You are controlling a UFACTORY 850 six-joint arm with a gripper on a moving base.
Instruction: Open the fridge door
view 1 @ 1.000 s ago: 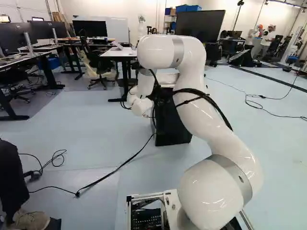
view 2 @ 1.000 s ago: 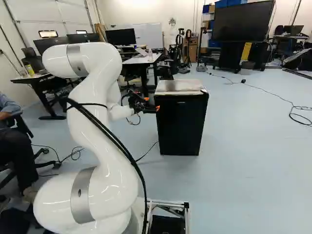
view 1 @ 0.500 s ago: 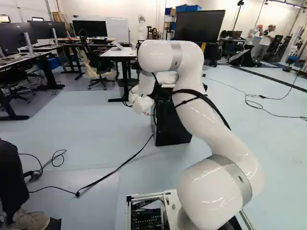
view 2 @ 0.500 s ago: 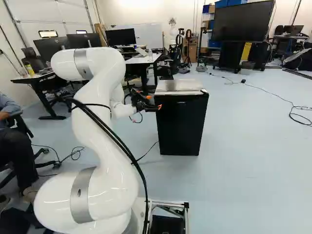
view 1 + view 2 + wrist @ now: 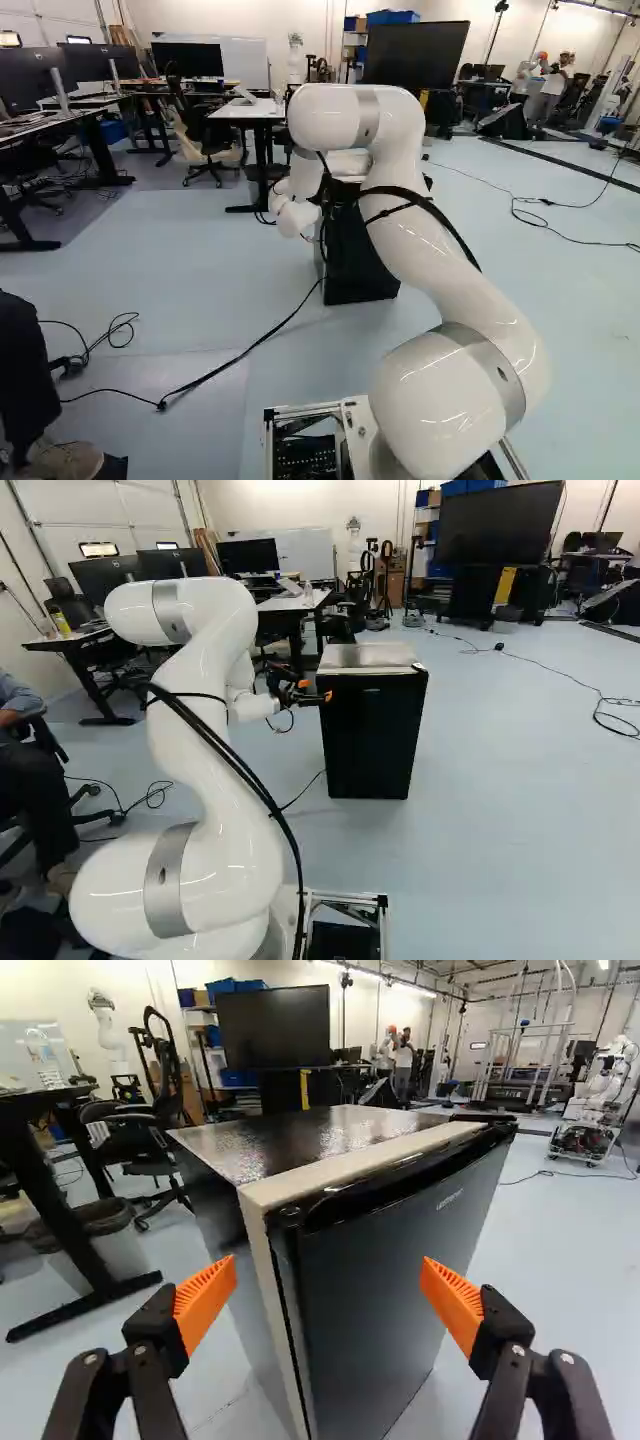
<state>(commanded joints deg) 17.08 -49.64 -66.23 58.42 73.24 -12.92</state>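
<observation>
My black two-finger gripper has rotated slightly, its fingers standing apart; approach step in hand, I should next align with the flat black fridge door's edge.

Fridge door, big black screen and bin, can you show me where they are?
Fridge door [image 5: 390, 1280]: wrist view, on its flat front.
Big black screen [image 5: 275, 1025]: wrist view, on its face.
Bin [image 5: 126, 1248]: wrist view, on its side.
</observation>
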